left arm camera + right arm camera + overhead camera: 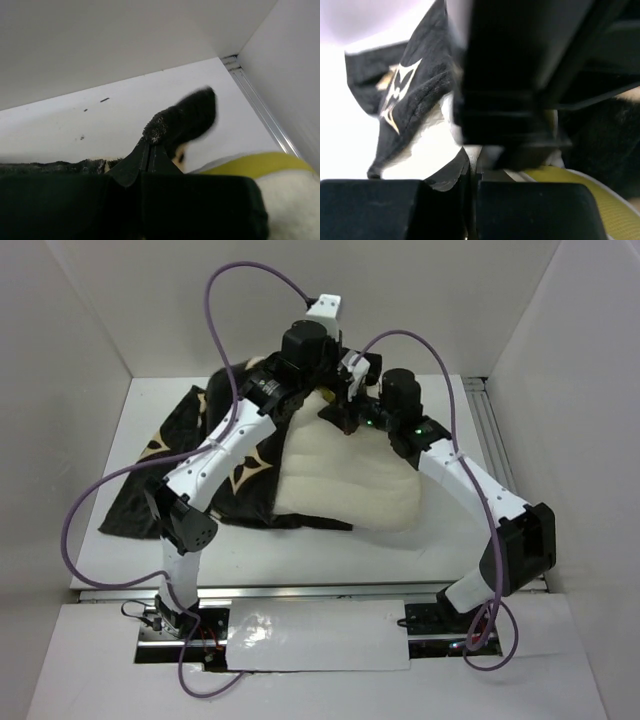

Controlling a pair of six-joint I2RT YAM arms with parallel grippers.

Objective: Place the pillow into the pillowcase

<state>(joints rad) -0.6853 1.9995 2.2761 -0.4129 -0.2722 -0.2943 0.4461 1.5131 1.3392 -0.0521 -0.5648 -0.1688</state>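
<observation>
- Your left claw (150, 150) was pressed together on a tuft of the pillowcase (187, 117), holding that dark plush up at the far side of the surface (300, 550), close to the rear wall (400, 310).
- To the left, most of the pillowcase lay flat and slack under the left arm (215, 455), reaching towards the left wall (50, 390). You had open surface in front of it and behind it.
- The pillow (350, 480) lay in the middle, nearly all of it bare. Only its far left corner seemed to sit under the pillowcase edge. I judged the insertion barely begun, with almost the whole pillow left to feed in.
- Your right claw (472, 167) was pressed together too, just beside the left one at the pillow's yellow-edged far end. I could not tell whether it pinched any fabric.
- On the right, a metal rail (490, 430) and the side wall (570, 390) ran near the pillow, so room there looked tight. The near side offered more.
</observation>
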